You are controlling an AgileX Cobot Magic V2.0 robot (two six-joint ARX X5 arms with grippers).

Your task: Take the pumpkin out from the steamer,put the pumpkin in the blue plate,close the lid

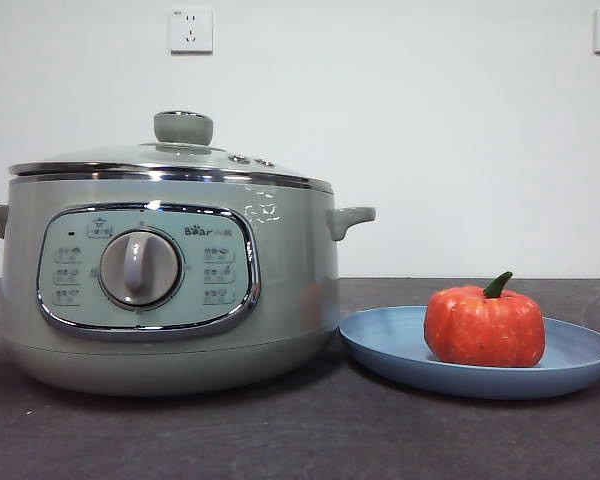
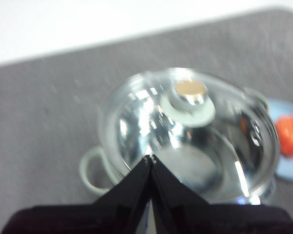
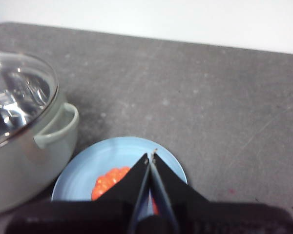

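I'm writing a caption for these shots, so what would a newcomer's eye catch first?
The big pale green steamer fills one side of the table, its lid shut on top. Beside it, the orange pumpkin sits on the blue plate. Both grippers, left above the steamer and right above the plate, hang shut and empty.

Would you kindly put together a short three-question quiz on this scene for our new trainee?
1. True or false: the lid sits on the steamer.
2. Where is the pumpkin? A) inside the steamer B) on the blue plate C) on the bare table
3. Fill in: both the left end effector and the right end effector have jaws that are ____.

Key: 1 true; 2 B; 3 shut, holding nothing.
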